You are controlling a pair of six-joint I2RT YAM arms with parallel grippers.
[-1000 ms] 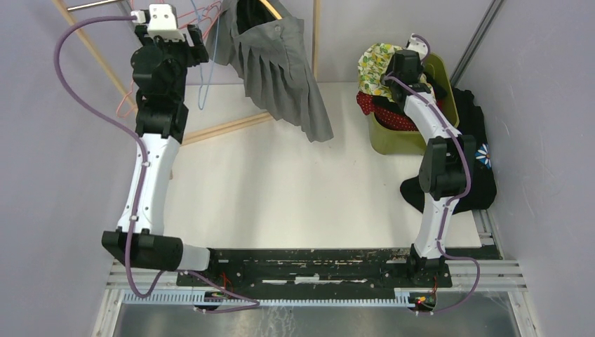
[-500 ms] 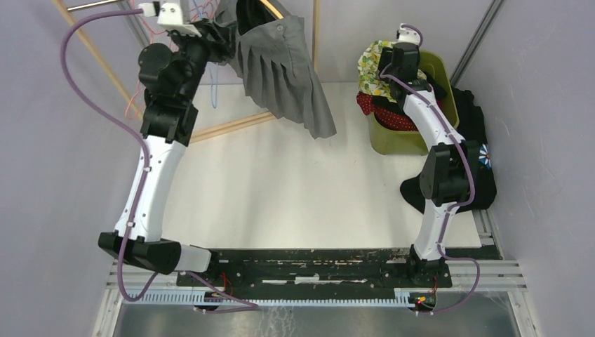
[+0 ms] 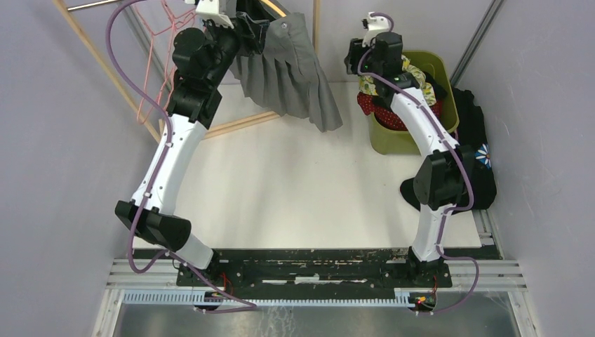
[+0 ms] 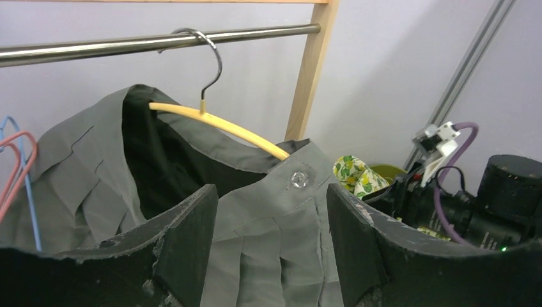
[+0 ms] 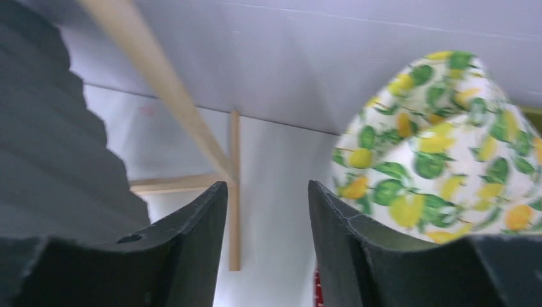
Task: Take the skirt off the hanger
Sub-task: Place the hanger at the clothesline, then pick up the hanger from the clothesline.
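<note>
**Skirt on the hanger, both grippers unloaded**

**Top external view.** The grey pleated fabric skirt (image 3: 295, 77) hangs at the far edge of the white table (image 3: 295, 182), its hem spreading down and to the right. The left gripper (image 3: 254, 31) is raised against the skirt's upper left side. The right gripper (image 3: 353, 60) is in the air between the skirt and the olive-green plastic bin (image 3: 443, 68). The bin holds a lemon-print cloth (image 3: 419, 74) and a red dotted cloth (image 3: 379, 107). Thin pink wire hangers (image 3: 158, 70) hang to the left, beside a pale wooden frame (image 3: 231, 125).

**Left wrist view.** The skirt is draped over the curved yellow hanger (image 4: 230, 128), whose steel hook sits on the round metal rail (image 4: 128, 43). The waistband, with 1 silver snap button (image 4: 298, 179), lies just beyond the 2 black fingers (image 4: 188, 236). The jaws stand wide apart and grip nothing; whether a finger touches the cloth cannot be told. A pale wooden post (image 4: 313, 70) rises behind the skirt.

**Right wrist view.** The picture is blurred. The right gripper's 2 fingers (image 5: 192, 236) are apart, with the white table and wooden frame visible in the gap. The skirt's pleats lie to the left and the lemon-print cloth to the right, neither between the jaws.
</note>
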